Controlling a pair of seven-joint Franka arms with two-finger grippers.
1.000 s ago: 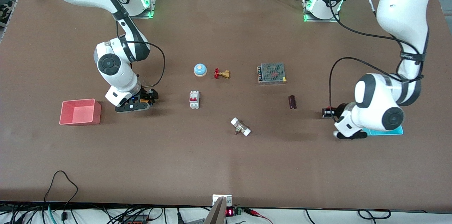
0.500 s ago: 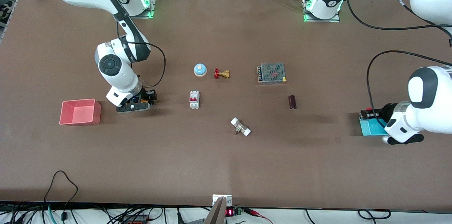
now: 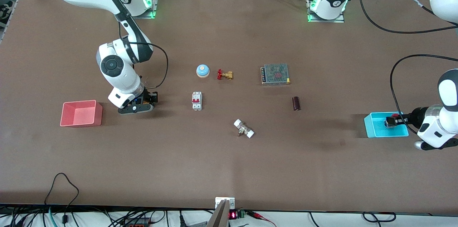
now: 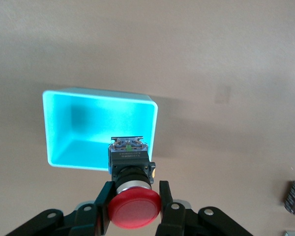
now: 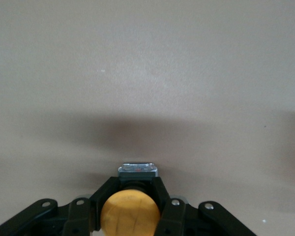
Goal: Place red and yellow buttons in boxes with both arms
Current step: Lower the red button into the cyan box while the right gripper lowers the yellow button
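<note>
Both arms are glossy white, built of rounded segments joined by black bands; the right arm (image 3: 118,66) shows a black disc cap on its wrist joint, ringed in white; the left arm (image 3: 442,112) has a black-fronted rounded joint; loose black cables loop along each (clear of the casing in wide arcs); the bases glow green; the black fingers (image 4: 101,211) carry small bright screws.

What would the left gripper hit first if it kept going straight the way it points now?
Probably the cyan box: the left gripper, shut on the red button, points into it, though depth is unclear.
</note>
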